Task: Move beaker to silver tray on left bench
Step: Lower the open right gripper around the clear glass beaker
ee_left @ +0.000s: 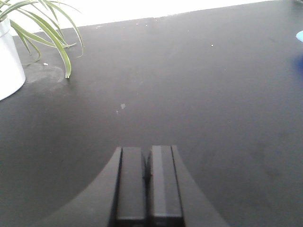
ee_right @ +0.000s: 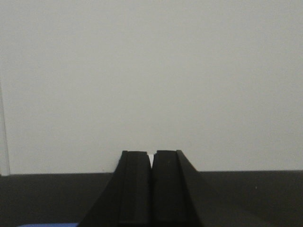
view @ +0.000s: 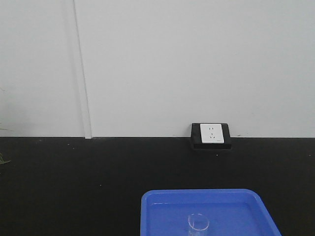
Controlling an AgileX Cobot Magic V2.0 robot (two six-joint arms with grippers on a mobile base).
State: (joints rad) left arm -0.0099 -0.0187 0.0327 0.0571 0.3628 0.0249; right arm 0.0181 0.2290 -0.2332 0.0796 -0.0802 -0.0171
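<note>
My left gripper [ee_left: 147, 158] and right gripper [ee_right: 151, 161] are both pinched together, holding nothing; the small clear glass beaker [view: 198, 224] sits in a bright blue plastic tray [view: 197, 191].
Left one hovers over the flat matte black countertop [ee_left: 199, 94], near a white pot of green leaves [ee_left: 8, 61]. Right one faces a pale wall. Beaker upright, tray on the countertop below a white wall socket [view: 212, 133].

Left pincer [ee_left: 147, 187], right pincer [ee_right: 152, 189] both closed, empty.

Left gripper [ee_left: 147, 153] and right gripper [ee_right: 152, 156] are matte black, flat-faced rectangular bars (outer sides flaring in smooth curves)
</note>
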